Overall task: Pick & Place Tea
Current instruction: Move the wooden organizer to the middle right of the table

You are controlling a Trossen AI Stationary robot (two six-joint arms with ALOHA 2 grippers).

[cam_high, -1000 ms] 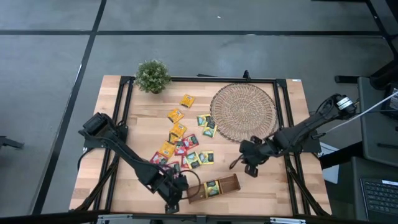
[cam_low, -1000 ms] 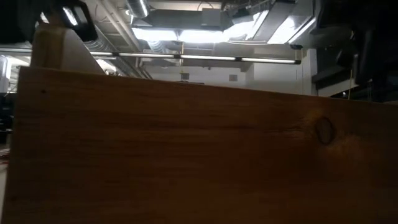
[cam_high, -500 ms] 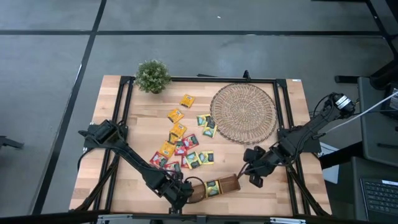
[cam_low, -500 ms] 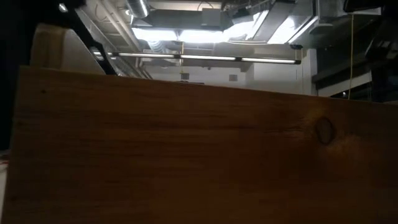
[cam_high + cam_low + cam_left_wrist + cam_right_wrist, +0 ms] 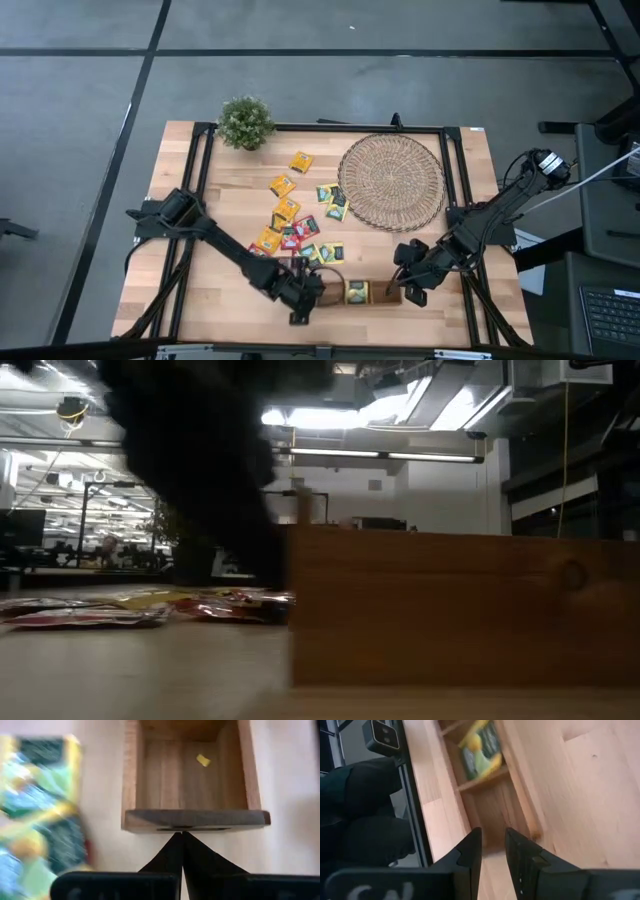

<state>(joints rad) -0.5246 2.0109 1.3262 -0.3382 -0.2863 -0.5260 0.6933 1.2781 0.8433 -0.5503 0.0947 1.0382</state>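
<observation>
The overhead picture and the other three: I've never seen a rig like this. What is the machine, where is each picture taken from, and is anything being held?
This is a robot with two dark jointed arms working at a pale wooden table, filmed by four cameras at once. The overhead picture shows everything: small flat yellow, red and green tea sachets scattered mid-table, a round woven mat, a small potted plant, and a long brown wooden compartment tray near the table's edge at the picture's bottom, with one yellow sachet inside. The table-level picture looks at that tray's side. The other two come from cameras on the wrists. The left claw, fingers shut together, is at one end of the tray. The right claw, slightly open, is at the other end. Neither holds anything.
</observation>
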